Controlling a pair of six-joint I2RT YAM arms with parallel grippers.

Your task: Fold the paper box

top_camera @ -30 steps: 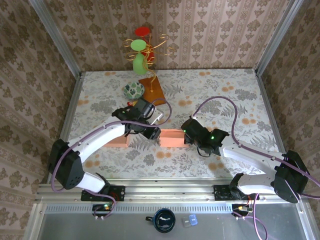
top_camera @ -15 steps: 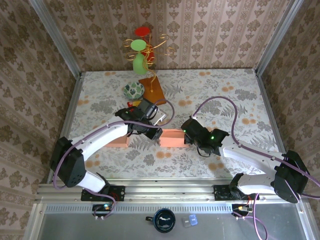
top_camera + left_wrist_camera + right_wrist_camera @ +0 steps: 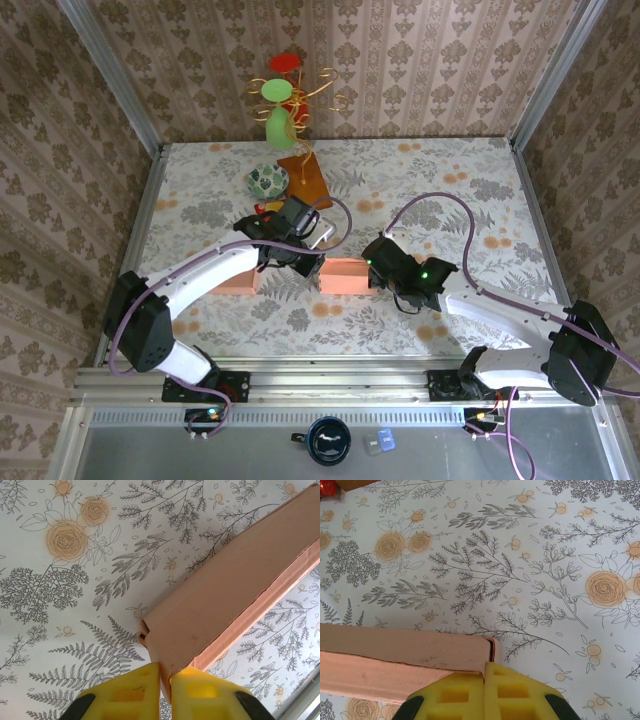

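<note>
The paper box [image 3: 345, 279] is a long salmon-pink carton lying across the near middle of the floral table. My left gripper [image 3: 308, 263] is at the box's left end. In the left wrist view its yellow fingers [image 3: 130, 695] are around a thin wall of the paper box [image 3: 225, 595], with my left gripper [image 3: 165, 686] closing on that edge. My right gripper [image 3: 374, 279] is at the box's right end. In the right wrist view my right gripper [image 3: 484, 690] is shut, pinching the end corner of the paper box [image 3: 405, 652].
At the back of the table stand a green vase with a wire ornament [image 3: 280, 115] on a brown board [image 3: 306, 180], a patterned bowl [image 3: 267, 180], a small red item [image 3: 262, 209] and a pale object [image 3: 323, 236]. Metal rails and wallpapered walls enclose the table.
My left gripper's fingers are closing onto the box wall and its wrist has shifted slightly toward the back right. The right arm and the box have stayed put.
</note>
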